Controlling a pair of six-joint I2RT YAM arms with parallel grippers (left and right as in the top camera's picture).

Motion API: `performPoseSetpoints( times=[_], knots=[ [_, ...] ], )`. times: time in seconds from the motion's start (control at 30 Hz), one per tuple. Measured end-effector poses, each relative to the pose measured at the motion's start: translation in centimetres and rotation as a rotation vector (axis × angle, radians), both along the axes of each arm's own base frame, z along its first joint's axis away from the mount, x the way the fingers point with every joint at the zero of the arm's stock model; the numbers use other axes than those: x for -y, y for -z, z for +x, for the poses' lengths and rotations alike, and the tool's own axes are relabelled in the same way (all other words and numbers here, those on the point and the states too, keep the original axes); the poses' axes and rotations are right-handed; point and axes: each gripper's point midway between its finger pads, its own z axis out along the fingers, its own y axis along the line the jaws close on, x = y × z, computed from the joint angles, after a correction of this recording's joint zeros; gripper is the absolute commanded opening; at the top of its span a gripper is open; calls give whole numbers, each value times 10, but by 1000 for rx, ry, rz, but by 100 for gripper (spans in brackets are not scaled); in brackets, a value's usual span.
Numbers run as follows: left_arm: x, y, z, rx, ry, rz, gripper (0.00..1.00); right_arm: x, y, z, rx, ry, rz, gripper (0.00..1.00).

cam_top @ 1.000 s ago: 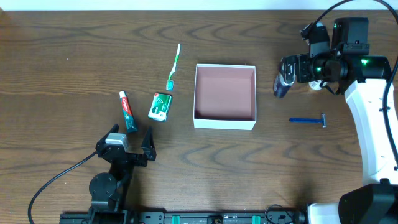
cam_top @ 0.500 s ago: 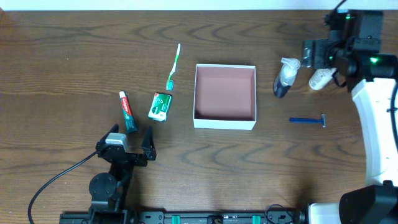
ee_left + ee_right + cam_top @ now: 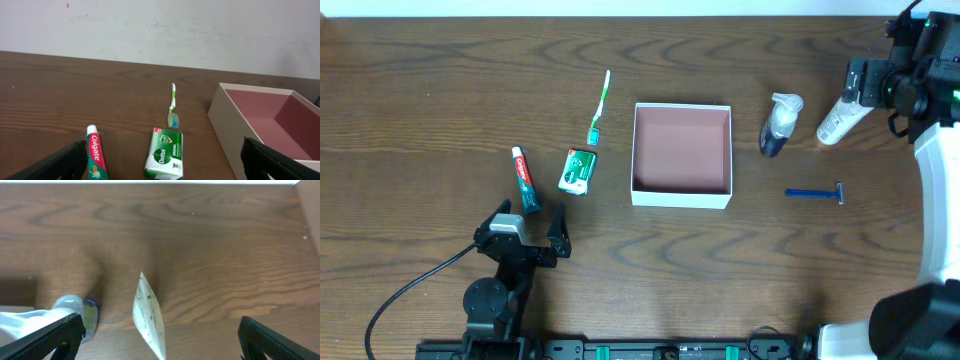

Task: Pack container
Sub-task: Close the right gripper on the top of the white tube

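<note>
Overhead: the square white-walled container [image 3: 681, 198], reddish-brown inside, is shown mid-table between a green-and-white soap packet [image 3: 578, 171] and a clear spray bottle [image 3: 778, 124].
Left wrist: the left gripper [image 3: 162, 161] is seen spread wide.
Right wrist: the right gripper [image 3: 159, 342] is likewise spread, with a white tube [image 3: 149, 316] lying ahead.

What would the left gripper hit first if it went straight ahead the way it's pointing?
Most likely the wall behind the table, passing above the green-and-white soap packet, centred between the open fingers of the left gripper in the wrist view; the toothpaste tube lies just left of that line.
</note>
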Motion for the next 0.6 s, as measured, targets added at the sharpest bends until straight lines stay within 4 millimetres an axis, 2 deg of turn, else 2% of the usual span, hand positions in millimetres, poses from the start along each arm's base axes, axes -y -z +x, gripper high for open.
performPoseSetpoints(
  times=[0.13,0.33,0.47,0.53,0.6],
  knots=[
    [0,0,0,0,0,0,98,1,28,9,-58,-26,9,98],
    [0,0,0,0,0,0,98,2,56,18,-111,-47,12,83],
    [0,0,0,0,0,0,98,1,60,19,-120,-56,13,61],
    [0,0,0,0,0,0,98,1,61,19,-120,-55,16,58],
    [0,0,0,0,0,0,98,1,60,19,-118,-55,15,49]
  ],
)
